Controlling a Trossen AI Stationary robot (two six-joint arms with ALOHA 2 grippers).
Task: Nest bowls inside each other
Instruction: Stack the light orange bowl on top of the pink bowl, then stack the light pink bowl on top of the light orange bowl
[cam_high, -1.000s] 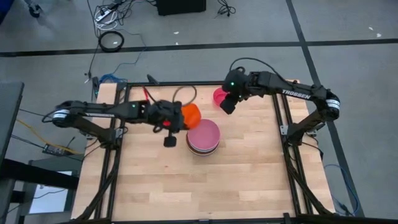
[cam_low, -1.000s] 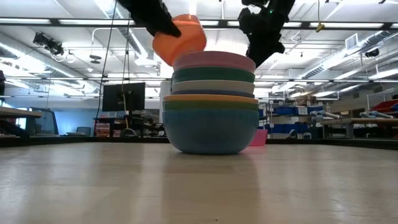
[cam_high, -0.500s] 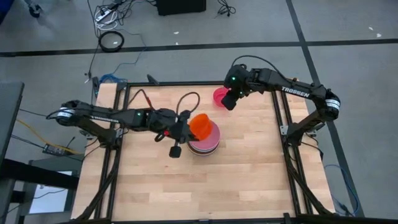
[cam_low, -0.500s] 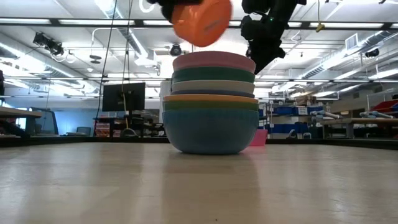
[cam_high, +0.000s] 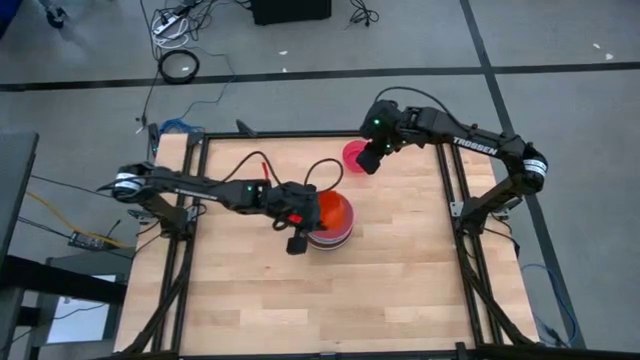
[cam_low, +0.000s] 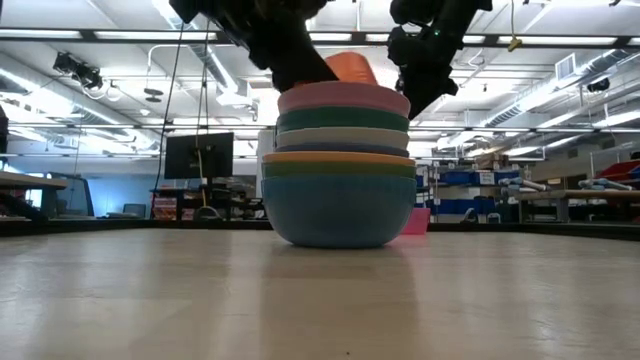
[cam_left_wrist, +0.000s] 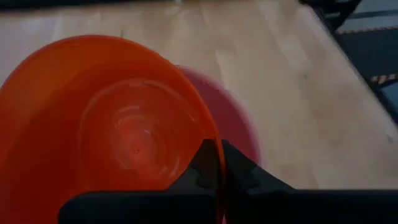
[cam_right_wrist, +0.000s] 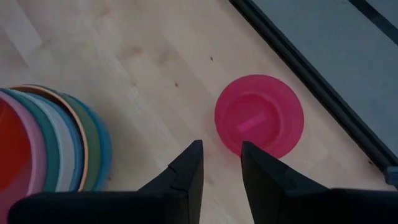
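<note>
Over the stack (cam_high: 327, 232), the orange-red bowl (cam_high: 331, 211) is pinched at its rim by the left gripper (cam_left_wrist: 219, 163); the magenta bowl (cam_right_wrist: 259, 116) is seen just ahead of the right gripper (cam_right_wrist: 222, 163), whose fingers are parted and empty

Lighting is even and bright, from ceiling strip lights (cam_low: 560, 35) seen in the low view. Shadows on the bench (cam_high: 400, 270) are soft and faint. The left wrist view is blurred, the orange-red bowl (cam_left_wrist: 106, 130) soft-edged. The low view's foreground bench surface is out of focus. The right wrist view is sharp.
</note>
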